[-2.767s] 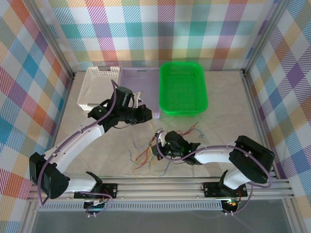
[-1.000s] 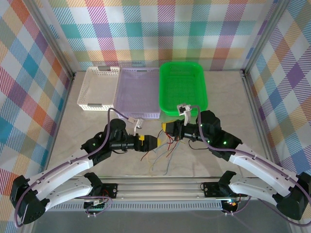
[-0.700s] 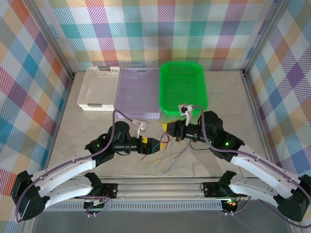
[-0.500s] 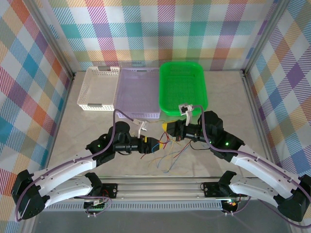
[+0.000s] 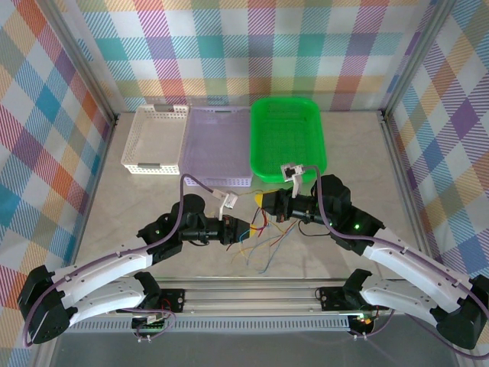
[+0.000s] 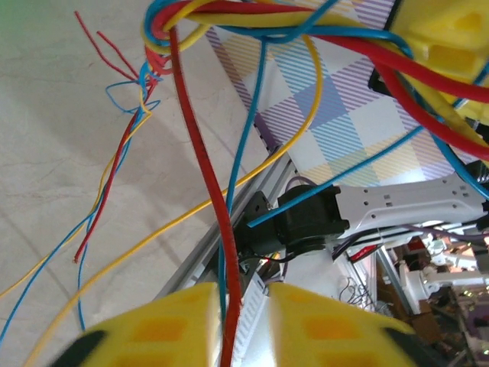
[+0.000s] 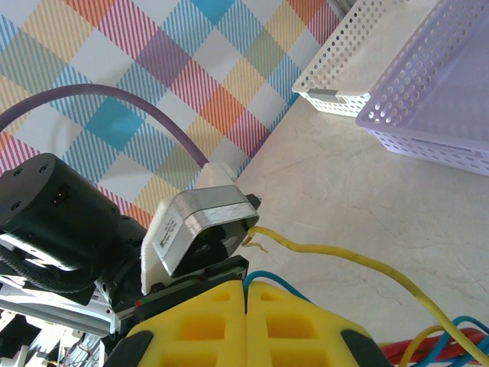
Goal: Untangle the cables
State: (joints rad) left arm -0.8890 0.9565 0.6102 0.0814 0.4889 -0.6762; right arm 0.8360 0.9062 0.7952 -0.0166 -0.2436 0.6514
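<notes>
The cables (image 5: 261, 238) are a loose bundle of red, yellow and blue wires, held up between the two arms just in front of the baskets. Their free ends trail down toward the counter (image 5: 130, 202).

In the left wrist view the strands cross and loop over one another near the top. A red strand (image 6: 200, 168) runs straight down into the left pincer (image 6: 246, 321), which is still closing on it. The right pincer (image 7: 246, 306) is pressed shut, with a blue wire emerging at the seam of its pads, so I judge it to be gripping the bundle.

These wires look very light, limp and springy (and thin enough to slip from a pad) — best pinched singly, close to the crossing, and drawn apart gently. A hard tug would probably tighten the snarl rather than free it.
</notes>
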